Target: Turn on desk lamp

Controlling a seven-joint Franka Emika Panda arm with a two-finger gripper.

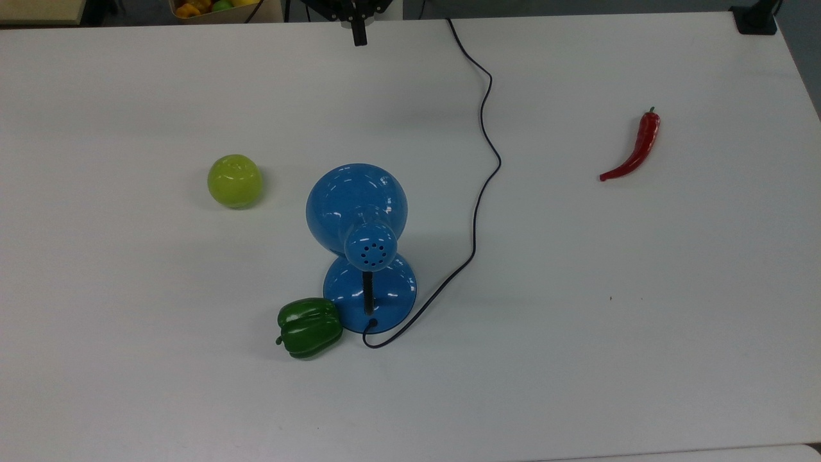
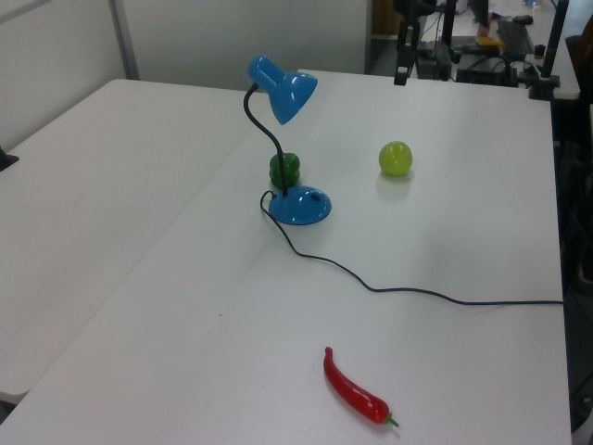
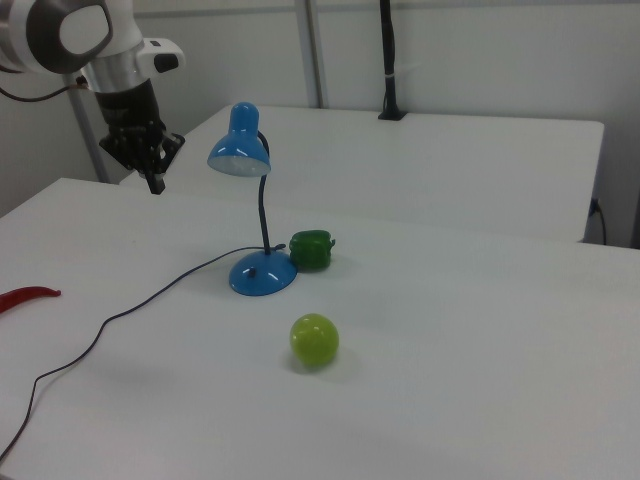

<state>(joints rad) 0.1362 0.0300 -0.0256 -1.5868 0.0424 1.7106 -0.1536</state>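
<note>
We see a white bench [image 1: 577,359] carrying everything, with the desk lamp [image 1: 367,256] near its middle — round base down, dome shade bent over on the black neck. A green bell pepper [image 1: 309,335] touches the base; a green apple [image 1: 235,181] lies apart at the top view's left, and a red chili [image 1: 634,147] well off at the top view's right. The gripper [image 1: 359,35] hangs above the bench's far edge — fingers pressed together, holding nothing.

A lab: plain white tables [image 2: 111,185] pushed together, a robot arm [image 3: 95,50] at the right view's upper left, cluttered equipment benches [image 2: 500,46] at the left view's top right.
</note>
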